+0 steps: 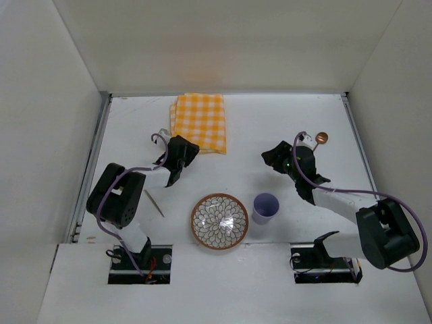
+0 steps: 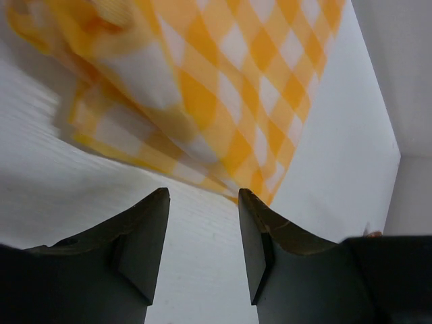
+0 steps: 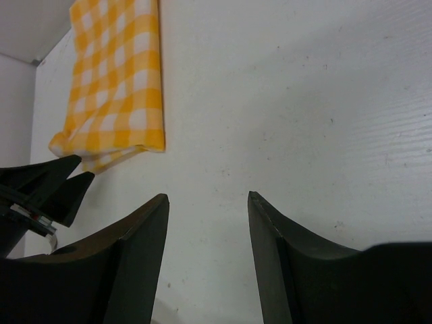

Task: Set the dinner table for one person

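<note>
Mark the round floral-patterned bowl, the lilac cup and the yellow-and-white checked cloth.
Round floral-patterned bowl (image 1: 219, 221): top external view, inner centre.
Lilac cup (image 1: 265, 205): top external view, inside bottom.
Yellow-and-white checked cloth (image 1: 200, 121): top external view, middle.

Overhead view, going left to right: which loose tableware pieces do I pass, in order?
thin pale stick → patterned bowl → lilac cup → small copper-coloured spoon. The yellow checked cloth is left out because it overlaps the bowl's span.
</note>
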